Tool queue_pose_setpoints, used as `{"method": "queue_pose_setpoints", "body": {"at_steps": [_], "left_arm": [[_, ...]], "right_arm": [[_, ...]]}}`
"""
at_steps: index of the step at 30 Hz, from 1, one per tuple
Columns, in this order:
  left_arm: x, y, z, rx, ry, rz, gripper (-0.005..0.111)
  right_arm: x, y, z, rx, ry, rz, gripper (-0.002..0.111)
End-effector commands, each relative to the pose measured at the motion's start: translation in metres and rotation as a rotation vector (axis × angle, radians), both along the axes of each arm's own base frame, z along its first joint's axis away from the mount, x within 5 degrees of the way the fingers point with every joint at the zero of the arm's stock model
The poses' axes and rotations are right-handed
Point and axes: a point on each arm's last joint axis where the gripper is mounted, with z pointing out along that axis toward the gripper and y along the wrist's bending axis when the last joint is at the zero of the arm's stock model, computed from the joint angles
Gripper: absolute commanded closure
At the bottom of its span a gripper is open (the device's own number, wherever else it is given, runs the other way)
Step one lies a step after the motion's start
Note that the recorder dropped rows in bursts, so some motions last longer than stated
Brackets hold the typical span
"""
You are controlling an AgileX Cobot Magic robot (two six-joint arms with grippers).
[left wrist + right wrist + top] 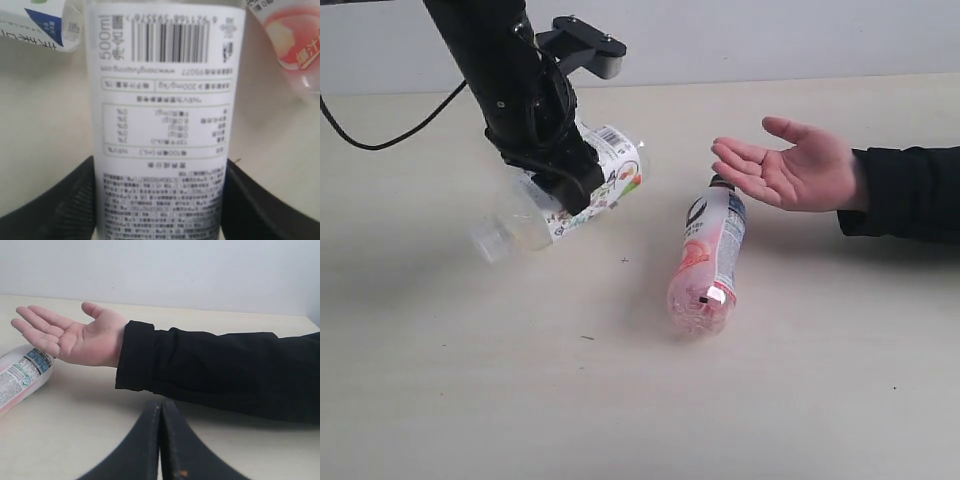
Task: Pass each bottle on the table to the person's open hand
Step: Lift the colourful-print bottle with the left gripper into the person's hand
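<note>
Bright, even light; soft table (pixel 800 400) shadows; close-up blurry.

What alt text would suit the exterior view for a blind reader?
A black robot arm's gripper holds a clear bottle with a white flowered label, tilted above a pale table. A pink bottle with a black cap lies on its side mid-table. A person's open hand, palm up, is held out at the right.

The raised bottle (pixel 582 185) hangs left over the table (pixel 470 400); the lying bottle (pixel 708 262) rests centre, the hand (pixel 798 168) right beside its cap.
</note>
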Motion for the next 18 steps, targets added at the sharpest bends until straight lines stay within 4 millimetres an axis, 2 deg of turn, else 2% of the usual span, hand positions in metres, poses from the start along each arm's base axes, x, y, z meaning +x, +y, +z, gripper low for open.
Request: {"method": "queue_pose_setpoints", "body": {"at_steps": [1,4,6,9,11,13,18], "left_arm": [[-0.006,-0.011,0.01,-0.153,0.054,0.066,0.107],[-0.014,-0.03,0.019,-0.282,0.057,0.089,0.107],[-0.022,-0.05,0.025,-0.354,0.004,0.136,0.107],[-0.047,-0.095,0.032,-0.495,-0.08,0.19,0.107],[-0.051,-0.111,0.041,-0.615,-0.149,0.28,0.107],[-0.05,-0.121,0.05,-0.69,-0.14,0.339,0.107],[-0.036,-0.146,0.048,-0.741,-0.036,0.426,0.107]], "right_arm": [[0.0,0.0,-0.001,-0.008,-0.005,-0.002,0.108],[0.0,0.0,-0.001,-0.008,-0.005,-0.002,0.108],[0.0,0.0,-0.001,-0.008,-0.005,-0.002,0.108],[0.0,0.0,-0.001,-0.008,-0.005,-0.002,0.108],[0.0,0.0,-0.001,-0.008,-0.005,-0.002,0.108],[0.0,0.0,-0.001,-0.008,-0.005,-0.002,0.108],[0.0,0.0,-0.001,-0.008,-0.005,-0.002,0.108]]}}
